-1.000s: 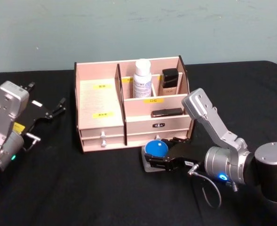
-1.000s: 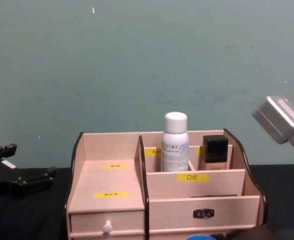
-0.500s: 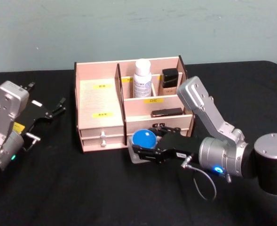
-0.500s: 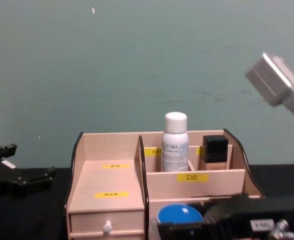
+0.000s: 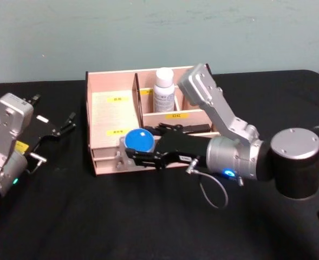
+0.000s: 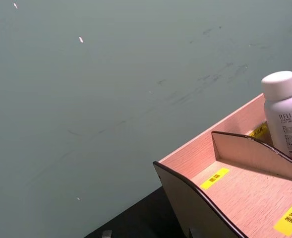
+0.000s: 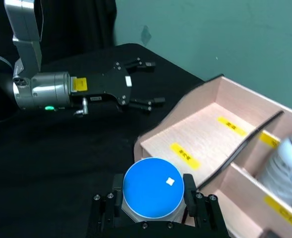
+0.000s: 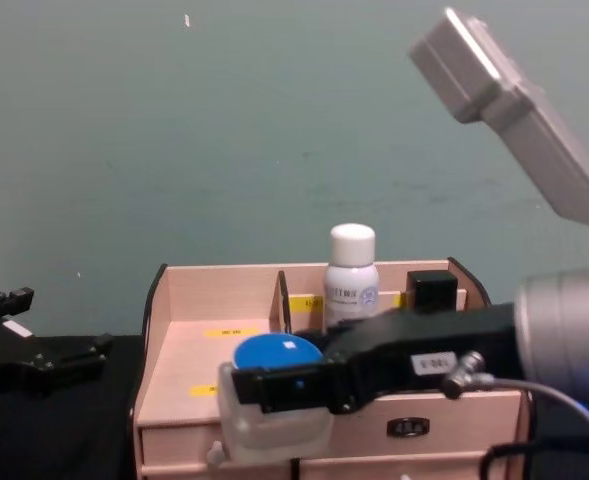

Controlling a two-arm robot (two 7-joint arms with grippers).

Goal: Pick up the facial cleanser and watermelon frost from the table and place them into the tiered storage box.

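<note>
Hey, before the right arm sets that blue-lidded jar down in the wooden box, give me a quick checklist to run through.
1. Grip: right gripper shut on the blue-lidded jar: ok.
2. Jar over the left shelf of the tiered storage box: it sits at the front edge, not over it: not ok.
3. Jar's base higher than the shelf: cannot tell.
4. Left gripper parked apart from the box: ok.
5. White bottle upright in a back compartment, away from the jar: ok.
</note>
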